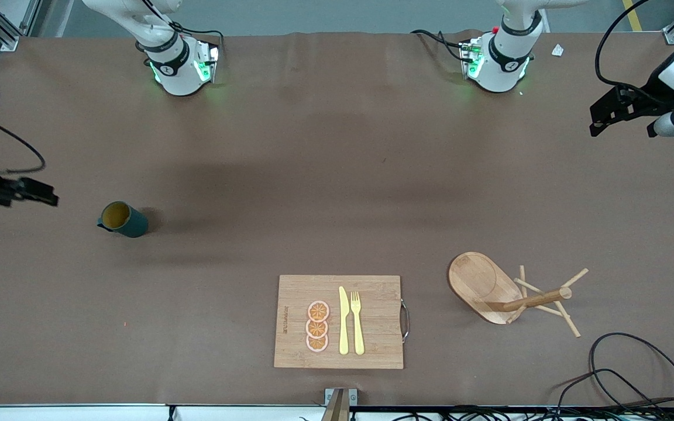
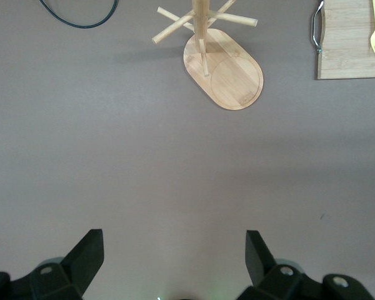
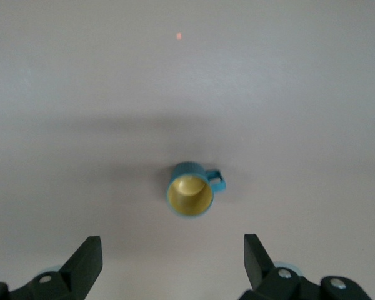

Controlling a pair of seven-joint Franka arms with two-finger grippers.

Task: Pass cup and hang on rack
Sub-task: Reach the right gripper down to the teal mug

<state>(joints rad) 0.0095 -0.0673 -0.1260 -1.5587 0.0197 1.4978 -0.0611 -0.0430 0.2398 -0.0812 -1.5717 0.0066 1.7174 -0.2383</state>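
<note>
Right gripper (image 3: pixel 169 262): fingers spread fully wide, nothing between them. I have it hanging in the air at the right arm's end of the table, off to one side of the small cylindrical cup (image 1: pixel 123 219), dark teal-green outside and mustard-yellow inside. From the right wrist view the cup (image 3: pixel 190 189) stands upright on the brown table (image 1: pixel 325 175), ahead of the open fingers and well apart from them, its small side handle pointing sideways.

Left gripper (image 2: pixel 172 259): also fully open and empty, waiting in the air at the left arm's end. Ahead of it, well apart, stands the light wooden mug rack (image 2: pixel 222 59) with oval bamboo base, round post and thin angled pegs.

Risks as I judge them:
- The cup is light and round. If I close off-centre, one finger will touch first and push or tip it.
- If the fingers close across the handle, the left gripper gets no clean place to take hold at the hand-over, and the handle is what must go on a peg.
- The pegs are thin. A misjudged approach could knock the rack over.
- The rectangular bamboo cutting board (image 1: pixel 340 321), carrying a yellow knife and fork and orange slices, lies between cup and rack, lower on the table. A low carry could clip it.
</note>
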